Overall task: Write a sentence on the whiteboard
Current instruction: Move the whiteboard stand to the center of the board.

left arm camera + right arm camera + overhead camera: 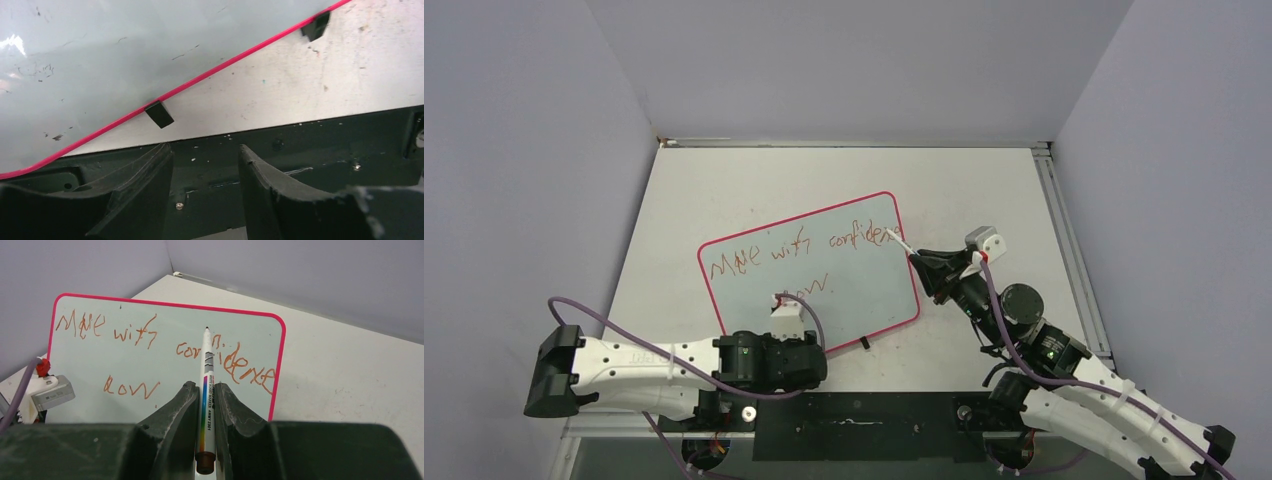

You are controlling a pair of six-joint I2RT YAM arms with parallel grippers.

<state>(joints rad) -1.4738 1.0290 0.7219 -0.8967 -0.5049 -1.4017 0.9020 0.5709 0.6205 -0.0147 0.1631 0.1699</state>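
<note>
Marker [206, 360] is clamped at its barrel by the right hand [206, 386]; the left hand [205, 150] is seen apart, empty. The whiteboard [874, 280] is judged light, stiff, slippery.

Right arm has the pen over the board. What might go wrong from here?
The right gripper points the white rainbow-striped marker tip at the red-brown handwritten sentence; a stray touch could mar "confidence". The left gripper is open, holding nothing, beside the pink-rimmed whiteboard, so pen pressure might slide the board.
</note>
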